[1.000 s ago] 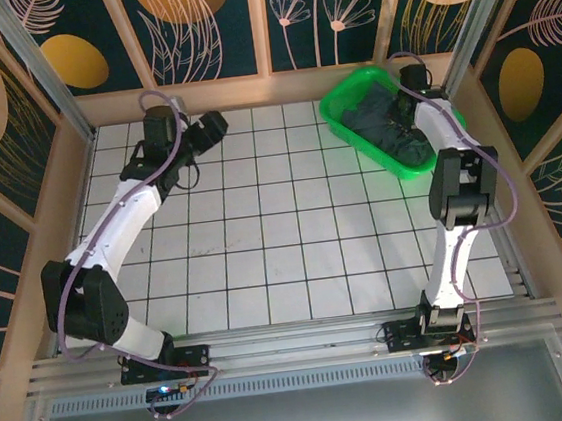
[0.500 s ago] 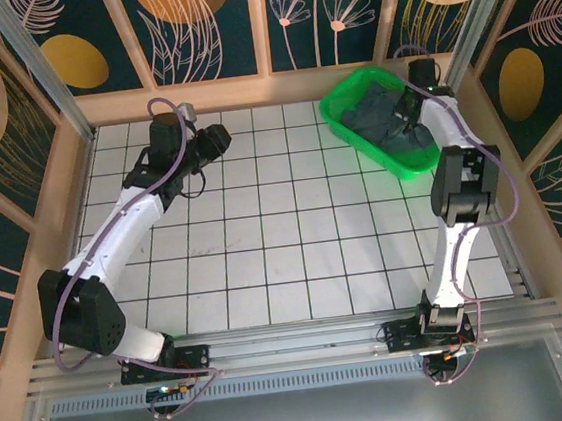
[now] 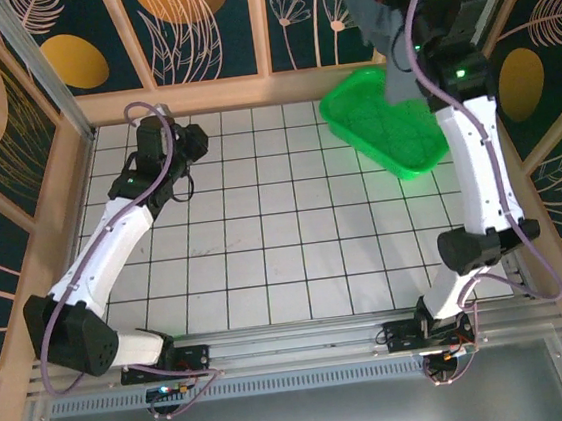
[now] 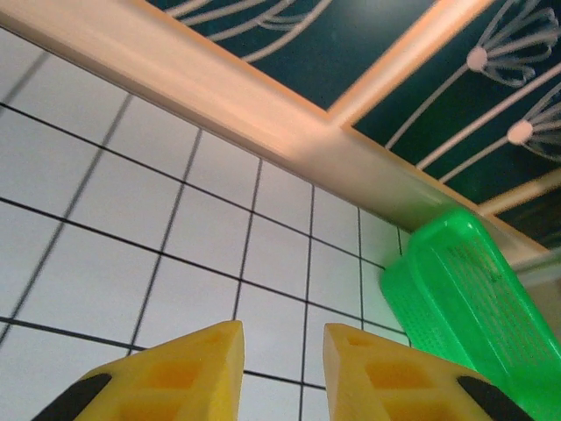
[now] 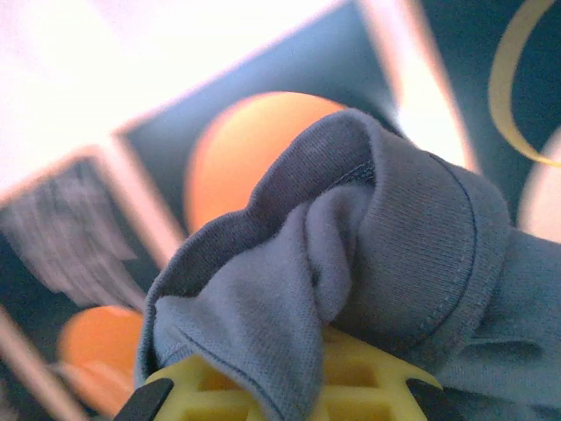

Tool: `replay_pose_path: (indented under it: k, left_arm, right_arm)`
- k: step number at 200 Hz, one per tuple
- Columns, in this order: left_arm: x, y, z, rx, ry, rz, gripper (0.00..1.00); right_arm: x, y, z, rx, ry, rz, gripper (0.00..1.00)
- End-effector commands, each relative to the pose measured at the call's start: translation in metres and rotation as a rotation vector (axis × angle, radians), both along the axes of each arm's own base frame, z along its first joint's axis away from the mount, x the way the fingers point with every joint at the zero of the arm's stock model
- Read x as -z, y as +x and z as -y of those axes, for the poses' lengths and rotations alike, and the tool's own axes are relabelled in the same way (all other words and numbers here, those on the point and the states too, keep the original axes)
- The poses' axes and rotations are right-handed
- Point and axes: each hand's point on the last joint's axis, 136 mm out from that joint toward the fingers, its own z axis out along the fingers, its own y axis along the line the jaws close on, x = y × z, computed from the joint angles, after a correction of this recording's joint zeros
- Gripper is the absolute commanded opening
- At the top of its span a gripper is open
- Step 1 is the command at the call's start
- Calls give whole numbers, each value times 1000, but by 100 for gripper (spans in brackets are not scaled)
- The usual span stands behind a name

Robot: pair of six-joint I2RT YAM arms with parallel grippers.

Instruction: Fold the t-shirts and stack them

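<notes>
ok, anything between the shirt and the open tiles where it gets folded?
Nothing visible. The shirt hangs from the right gripper above the basket; the middle tiles lie bare. The left gripper hovers far left, off that path.

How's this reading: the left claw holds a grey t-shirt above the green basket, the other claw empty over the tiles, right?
Wrong arm: the right claw holds the grey t-shirt above the green basket, as the top external view shows. The left claw is the empty one over the tiles.
</notes>
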Motion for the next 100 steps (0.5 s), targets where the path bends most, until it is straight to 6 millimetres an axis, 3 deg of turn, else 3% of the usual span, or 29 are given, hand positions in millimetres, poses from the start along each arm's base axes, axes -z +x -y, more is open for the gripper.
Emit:
replay_pose_path:
  k: [1,15,33,39,53,67,82,100]
  left_arm:
    - [-18,-16,-32,-137,39,26,33]
    - [-26,-25,-45,-186,53,40,42]
    - [-34,-40,-63,-261,68,44,58]
    - [-37,-45,-69,-287,72,44,62]
    - [-44,-59,-85,-354,88,45,66]
    - [-52,-73,-98,-401,96,49,68]
    - [-52,-83,-100,-395,99,47,69]
    - [-35,-88,-93,-343,88,-3,71]
  right_arm:
    - [-24,-36,-58,-90,-52,89,0]
    - [0,-42,-105,-159,-95,39,0]
    - [69,-38,-173,-289,-132,-124,0]
    - [99,-40,-201,-359,-159,-183,12]
    - [168,-57,-268,-563,-251,-304,51]
    - [229,-79,-320,-715,-341,-427,64]
    - [263,-101,-345,-853,-356,-505,68]
    - [286,-106,-340,-874,-346,-549,72]
